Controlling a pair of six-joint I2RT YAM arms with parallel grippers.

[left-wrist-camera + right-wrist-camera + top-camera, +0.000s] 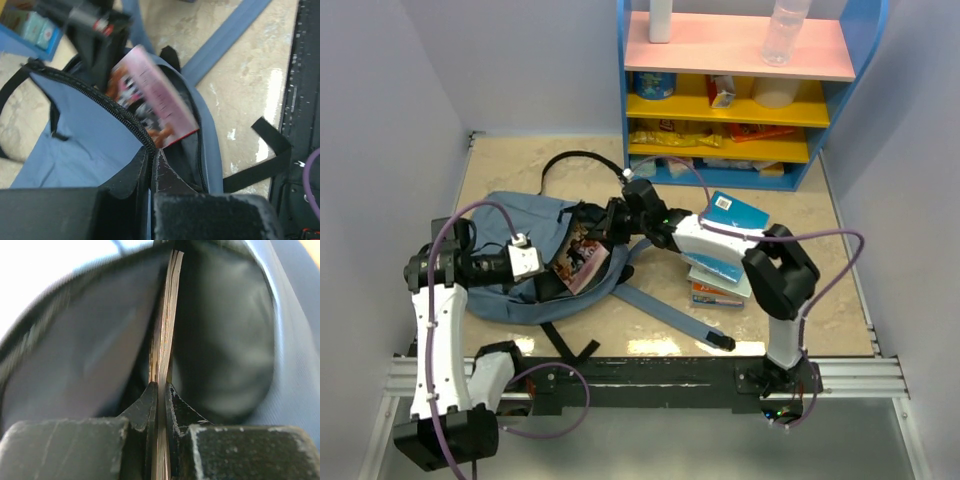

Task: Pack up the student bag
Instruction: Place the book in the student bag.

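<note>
The grey-blue student bag (505, 225) lies on the floor at the left, its zip mouth open toward the right. My left gripper (542, 268) is shut on the bag's zipped rim (131, 120) and holds the mouth open. My right gripper (610, 222) is shut on a thin colourful book (582, 255), held edge-on (162, 330) and partly inside the bag's mouth. In the left wrist view the book's pink cover (155, 100) shows sliding into the dark opening.
A stack of books (725, 250) lies right of the bag under my right arm. A padded shoulder strap (675, 318) and black webbing (570, 345) trail toward the near rail. A blue shelf unit (740, 90) stands at the back.
</note>
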